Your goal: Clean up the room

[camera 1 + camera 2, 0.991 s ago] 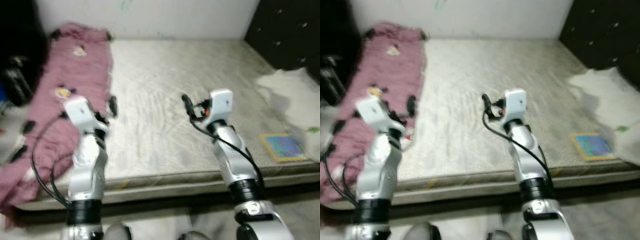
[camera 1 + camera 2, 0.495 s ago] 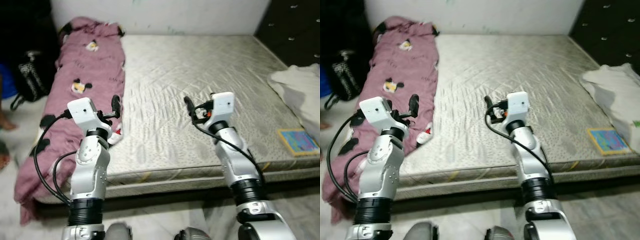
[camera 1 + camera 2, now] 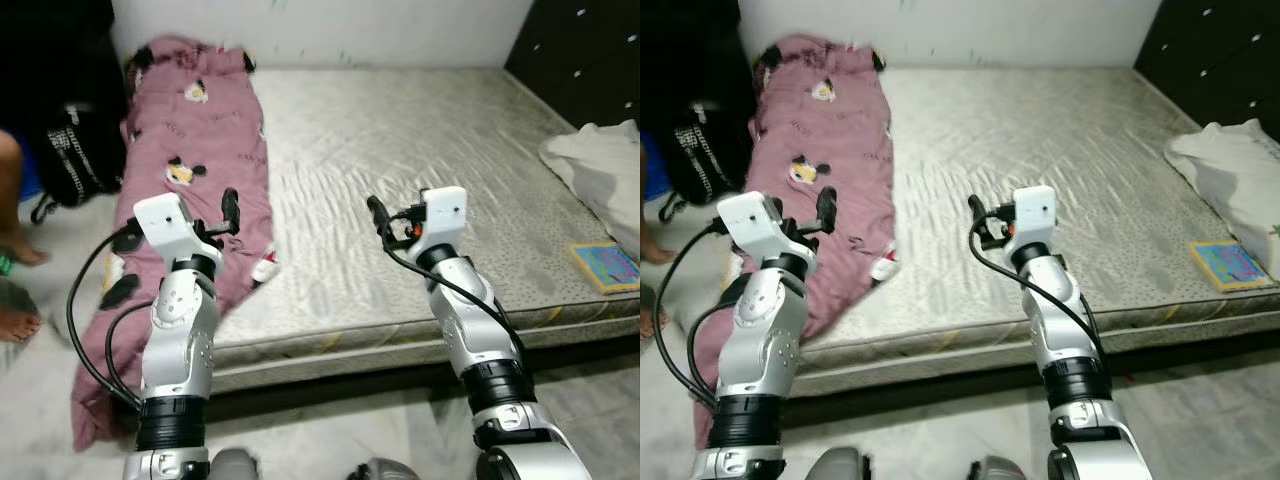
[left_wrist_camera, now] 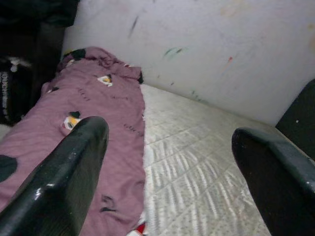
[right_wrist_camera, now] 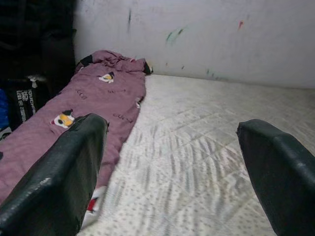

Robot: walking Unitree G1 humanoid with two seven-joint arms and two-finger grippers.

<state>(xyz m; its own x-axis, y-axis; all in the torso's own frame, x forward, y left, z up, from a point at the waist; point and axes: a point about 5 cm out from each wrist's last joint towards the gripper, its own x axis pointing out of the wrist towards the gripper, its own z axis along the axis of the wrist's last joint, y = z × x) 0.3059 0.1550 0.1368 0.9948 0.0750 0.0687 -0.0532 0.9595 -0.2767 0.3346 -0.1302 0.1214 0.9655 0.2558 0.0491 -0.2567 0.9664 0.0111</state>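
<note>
A mauve blanket (image 3: 200,130) with cartoon prints lies along the left side of a bare grey mattress (image 3: 420,160) and hangs over its near left corner toward the floor. My left gripper (image 4: 172,162) is held up over the blanket's near part, open, with nothing between its fingers. Over the middle of the mattress's near half, my right gripper (image 5: 172,162) is likewise open and holds nothing. A white bundle of cloth (image 3: 1235,175) and a small colourful book (image 3: 1230,265) lie at the mattress's right edge.
A black backpack (image 3: 75,150) stands on the floor left of the mattress. A person's bare feet (image 3: 15,255) show at the far left edge. A dark cabinet (image 3: 590,55) rises at the back right. A white wall (image 3: 330,30) runs behind the bed.
The camera has swung to the left, so the whole scene has shifted right; the backpack and a person's feet now show more fully. Both arms keep the same raised pose.
</note>
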